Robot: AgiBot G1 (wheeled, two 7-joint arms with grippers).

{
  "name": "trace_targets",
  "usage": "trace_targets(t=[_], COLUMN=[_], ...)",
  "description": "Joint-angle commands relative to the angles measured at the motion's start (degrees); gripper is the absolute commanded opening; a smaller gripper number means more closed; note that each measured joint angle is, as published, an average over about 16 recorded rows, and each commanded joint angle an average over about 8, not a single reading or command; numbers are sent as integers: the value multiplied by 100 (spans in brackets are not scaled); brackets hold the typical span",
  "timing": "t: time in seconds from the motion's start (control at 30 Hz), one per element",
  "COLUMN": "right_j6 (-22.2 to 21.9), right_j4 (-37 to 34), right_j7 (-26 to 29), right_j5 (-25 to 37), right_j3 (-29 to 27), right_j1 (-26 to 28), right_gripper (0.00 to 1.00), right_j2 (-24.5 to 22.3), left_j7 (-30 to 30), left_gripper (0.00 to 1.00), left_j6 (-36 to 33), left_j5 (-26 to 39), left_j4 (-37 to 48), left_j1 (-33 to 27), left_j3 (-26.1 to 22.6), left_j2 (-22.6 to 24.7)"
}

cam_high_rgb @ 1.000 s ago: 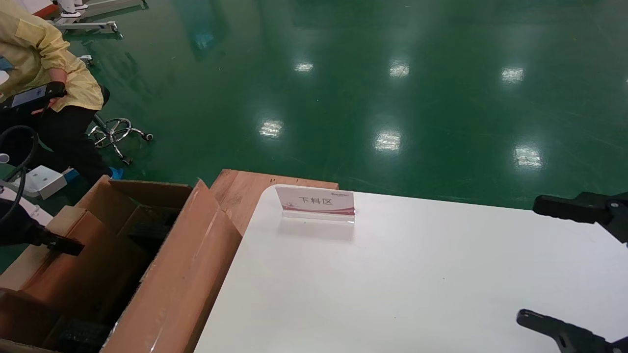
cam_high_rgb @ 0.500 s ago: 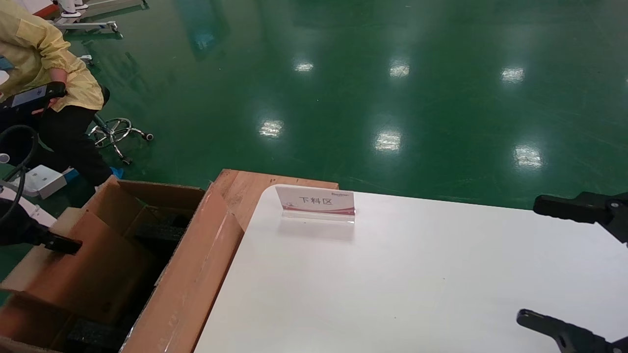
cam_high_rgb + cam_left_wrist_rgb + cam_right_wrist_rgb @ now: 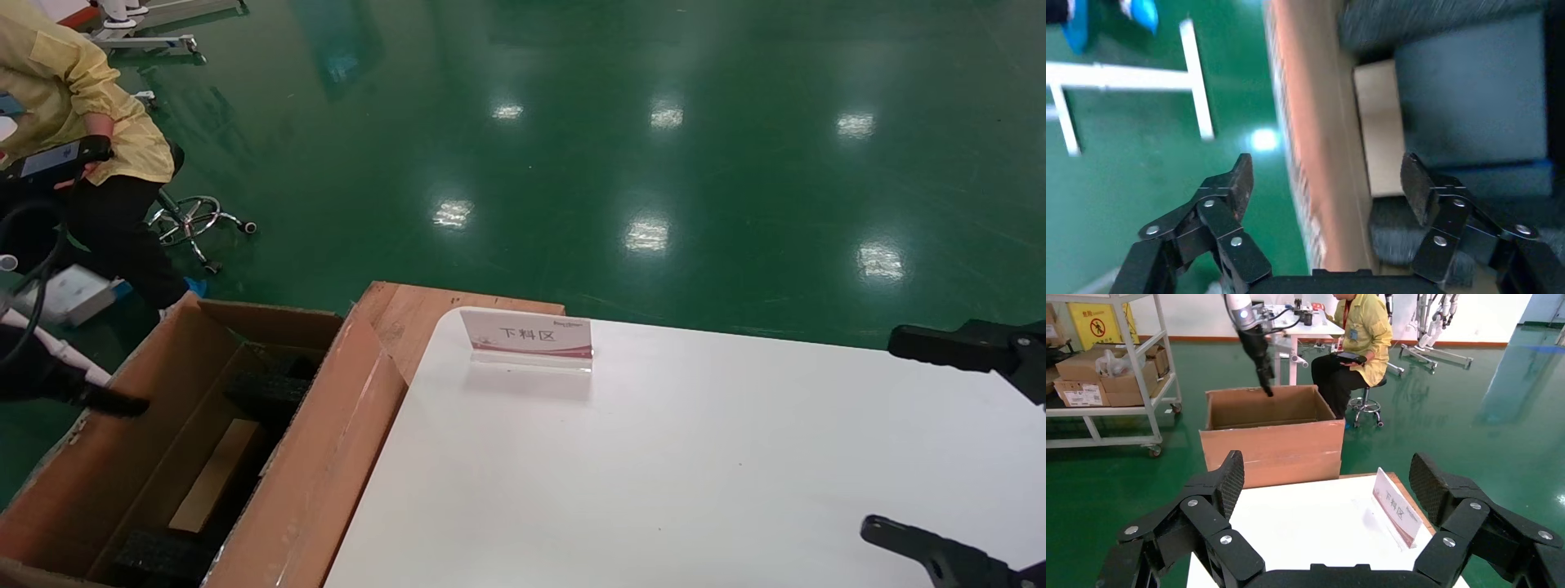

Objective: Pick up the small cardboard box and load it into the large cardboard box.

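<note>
The left claw [image 3: 1324, 184] hangs wide open and empty over the far side wall of the large cardboard box [image 3: 302, 474], one finger outside the wall and one over the inside. The small cardboard box [image 3: 216, 474] lies flat on the bottom between black foam blocks [image 3: 265, 392], its long axis along the carton's length, just below the claw. The right claw [image 3: 1324, 499], also wide open and empty, hovers over the white surface's [image 3: 654, 474] right edge.

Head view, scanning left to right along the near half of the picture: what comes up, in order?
left gripper → large cardboard box → sign stand → white table → right gripper
</note>
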State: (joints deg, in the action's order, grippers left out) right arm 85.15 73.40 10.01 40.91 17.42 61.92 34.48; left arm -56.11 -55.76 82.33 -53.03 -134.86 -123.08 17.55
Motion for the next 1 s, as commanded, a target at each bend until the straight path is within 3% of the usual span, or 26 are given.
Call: trace_targets(t=[0.03, 0.33, 0.63, 1.0], right_j6=[0, 1, -1, 6], right_j4=[-1, -3, -5, -2], right_j7=[-1, -2, -3, 7], right_j5=[0, -2, 0, 14], right_j3=[1, 3, 3, -17], right_j1=[1, 2, 1, -4], right_gripper=[100, 100, 100, 100], right_j2=[0, 0, -1, 6], left_j7=[89, 754, 945, 1542], left_gripper=[100, 100, 100, 100], left_j6=[38, 525, 727, 123], left_j5=[-19, -228, -344, -957], left_j4=[-120, -1037, -1342, -1472], left_j1=[-76, -502, -361, 924], left_j3=[56, 460, 743, 2405], left_j2=[1, -153, -90, 225])
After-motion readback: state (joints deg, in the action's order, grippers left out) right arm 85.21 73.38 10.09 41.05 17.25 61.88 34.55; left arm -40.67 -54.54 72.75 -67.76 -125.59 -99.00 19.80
